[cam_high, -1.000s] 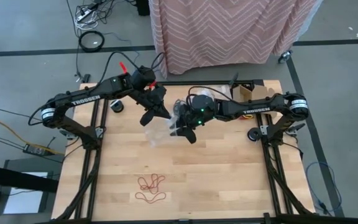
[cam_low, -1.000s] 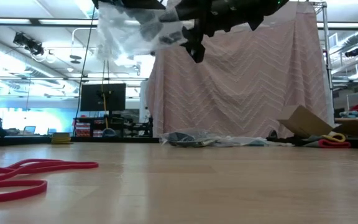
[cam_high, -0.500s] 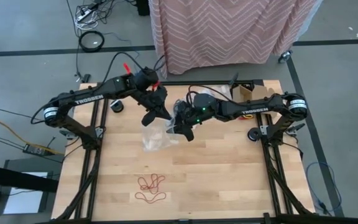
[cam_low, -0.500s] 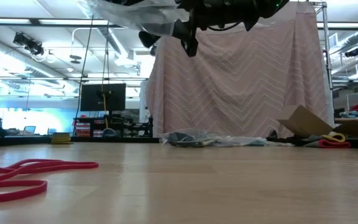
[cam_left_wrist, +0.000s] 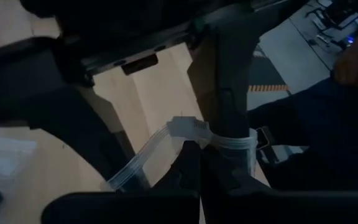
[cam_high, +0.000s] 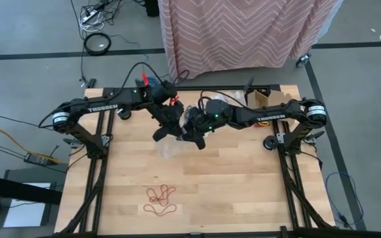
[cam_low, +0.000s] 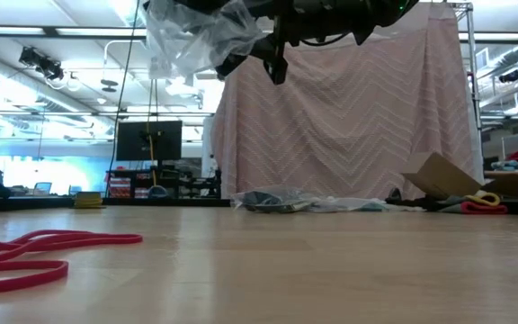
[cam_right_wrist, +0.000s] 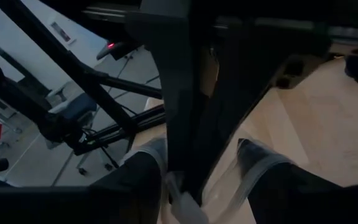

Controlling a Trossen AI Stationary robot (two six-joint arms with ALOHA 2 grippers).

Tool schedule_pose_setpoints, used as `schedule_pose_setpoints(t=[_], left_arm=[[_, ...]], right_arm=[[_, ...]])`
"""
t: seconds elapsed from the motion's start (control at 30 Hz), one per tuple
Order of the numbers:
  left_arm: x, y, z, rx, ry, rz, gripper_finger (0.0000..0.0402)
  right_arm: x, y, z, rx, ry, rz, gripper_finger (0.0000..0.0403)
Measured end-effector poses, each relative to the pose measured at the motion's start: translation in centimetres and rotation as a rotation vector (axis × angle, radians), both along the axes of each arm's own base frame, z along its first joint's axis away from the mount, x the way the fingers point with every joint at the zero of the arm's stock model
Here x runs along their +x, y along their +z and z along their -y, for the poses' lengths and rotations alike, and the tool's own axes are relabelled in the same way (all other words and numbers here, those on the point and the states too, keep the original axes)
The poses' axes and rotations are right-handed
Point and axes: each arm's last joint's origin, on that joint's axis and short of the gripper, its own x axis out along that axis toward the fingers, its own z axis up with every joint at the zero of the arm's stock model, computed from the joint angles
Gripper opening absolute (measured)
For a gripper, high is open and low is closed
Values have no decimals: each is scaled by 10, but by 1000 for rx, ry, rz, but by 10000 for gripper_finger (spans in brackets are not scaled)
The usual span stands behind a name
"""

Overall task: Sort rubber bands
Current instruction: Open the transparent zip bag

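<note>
Up above the middle of the wooden table (cam_high: 243,192), the left gripper (cam_high: 165,129) has its dark fingers pinched tight on a clear plastic bag (cam_low: 196,38), a thin, crinkly, glossy film that bunches into soft folds and hangs well off the boards. Right beside it, nearly touching, the right gripper (cam_high: 196,135) has its fingers spread apart, set around the left claw's fingers and the film.

Whether anything is inside the bag, I cannot tell.

Well away from both claws, toward the table's near edge, the rubber bands (cam_high: 161,199) lie loose on the bare wood: thin red loops, tangled in one small cluster, flat and rubbery-looking. From table height they show as smooth red curves (cam_low: 34,250) at one side.

At the table's far edge sits a heap of more clear crumpled bags (cam_low: 281,200), and next to it an open cardboard box (cam_low: 441,177).
</note>
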Motion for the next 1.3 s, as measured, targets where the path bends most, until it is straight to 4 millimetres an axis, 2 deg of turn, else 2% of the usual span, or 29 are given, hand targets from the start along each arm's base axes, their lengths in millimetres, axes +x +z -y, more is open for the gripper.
schedule_pose_setpoints(t=[0.3, 0.63, 1.3], left_arm=[[5, -5, -1, -21, -14, -5, 0], [18, -22, -2, -87, -53, -41, 0], [20, -22, -2, -101, -55, -27, 0]], right_arm=[[0, 1, 0, -1, 0, 10, 174], [-1, -2, 0, 8, 5, -17, 162], [-1, -2, 0, 9, 8, -22, 162]])
